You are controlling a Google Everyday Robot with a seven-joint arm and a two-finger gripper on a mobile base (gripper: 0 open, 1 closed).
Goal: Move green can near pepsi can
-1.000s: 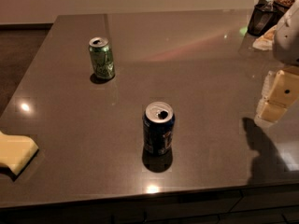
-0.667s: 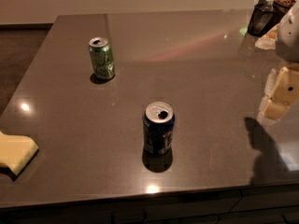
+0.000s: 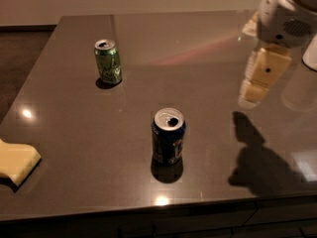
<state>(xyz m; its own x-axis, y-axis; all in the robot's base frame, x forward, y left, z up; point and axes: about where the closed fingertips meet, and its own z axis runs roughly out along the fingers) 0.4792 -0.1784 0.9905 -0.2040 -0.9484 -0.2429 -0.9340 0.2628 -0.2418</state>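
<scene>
Gripper [image 3: 251,94]: cream-coloured, below the white arm housing [image 3: 285,14] at the upper right of the frame. It hangs over the dark glossy tabletop [image 3: 74,133], touching nothing and holding nothing. Only one stacked cream profile shows, but the gripper is fully open. Its shadow [image 3: 255,157] lies on the table at lower right.

Change against a second ago: the gripper sits further left and higher in the frame, and its shadow has shifted left with it, closer to the cans. The arm housing now covers the upper right corner of the table. Both cans and the yellow piece are where they were.

Small light-green metal drink can [image 3: 108,63]: upper left of the frame, standing upright on its base. Long axis vertical, silver top facing up, dark opening visible. A short shadow sits at its foot.

Dark blue metal drink can with a red-and-white logo [image 3: 168,137]: centre of the frame, a little below the middle. Also upright, silver top up, opening visible. Its reflection pools just below its base.

The two cans stand well apart, the green one up and to the left of the blue one. The gripper is to the right of both and clear of them.

Pale yellow flat piece [image 3: 15,160]: at the lower left edge, cut by the frame.
</scene>
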